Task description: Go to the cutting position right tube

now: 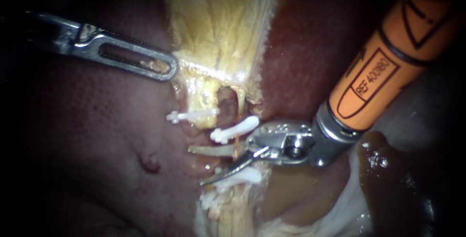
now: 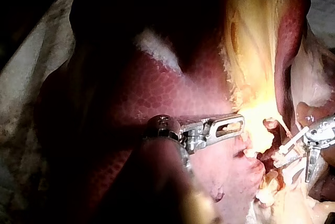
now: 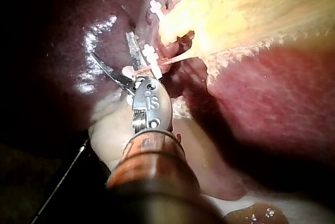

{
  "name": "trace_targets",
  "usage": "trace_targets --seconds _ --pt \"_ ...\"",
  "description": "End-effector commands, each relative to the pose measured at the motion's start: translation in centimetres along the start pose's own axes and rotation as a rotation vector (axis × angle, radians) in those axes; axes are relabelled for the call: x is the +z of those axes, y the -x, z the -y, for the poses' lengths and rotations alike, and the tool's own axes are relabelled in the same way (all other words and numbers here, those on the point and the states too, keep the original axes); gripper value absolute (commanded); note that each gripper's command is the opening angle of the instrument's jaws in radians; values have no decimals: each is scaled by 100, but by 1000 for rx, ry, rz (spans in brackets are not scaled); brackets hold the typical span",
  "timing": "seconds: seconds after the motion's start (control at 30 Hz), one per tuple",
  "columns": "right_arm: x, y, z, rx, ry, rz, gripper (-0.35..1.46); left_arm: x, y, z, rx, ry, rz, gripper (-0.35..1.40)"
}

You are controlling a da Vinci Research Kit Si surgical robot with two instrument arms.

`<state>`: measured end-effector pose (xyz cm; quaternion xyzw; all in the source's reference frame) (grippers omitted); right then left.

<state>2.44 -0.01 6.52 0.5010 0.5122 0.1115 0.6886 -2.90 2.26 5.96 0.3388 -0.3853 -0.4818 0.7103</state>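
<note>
My right instrument [image 1: 196, 165], with an orange shaft from the upper right, ends in two thin blades that stand open. A thin reddish tube [image 1: 236, 145], the right tube, runs between the blades near their hinge. It passes from one white clip [image 1: 236, 129] above to another white clip [image 1: 241, 175] below. A third clip [image 1: 191, 116] sits further left. In the right wrist view the open blades [image 3: 110, 45] straddle the same strand beside a clip [image 3: 148, 54]. My left instrument [image 1: 169, 67] is shut on the edge of the yellowish gallbladder [image 1: 218, 18] and holds it taut.
Dark red liver [image 1: 97, 135] lies under and left of the tubes, with more liver [image 1: 301, 47] behind the right shaft. Pale fatty tissue [image 1: 228, 208] continues below the lowest clip. White cloth [image 1: 340, 208] lies at the lower right.
</note>
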Motion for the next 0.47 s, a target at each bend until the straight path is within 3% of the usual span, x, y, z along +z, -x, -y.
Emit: trace_targets --seconds 0.03,0.47 --pt "0 0 0 0 2 0 141 0 0 0 0 0 0 -35" --pt "-1 1 -2 0 2 0 141 0 0 0 0 0 0 -35"
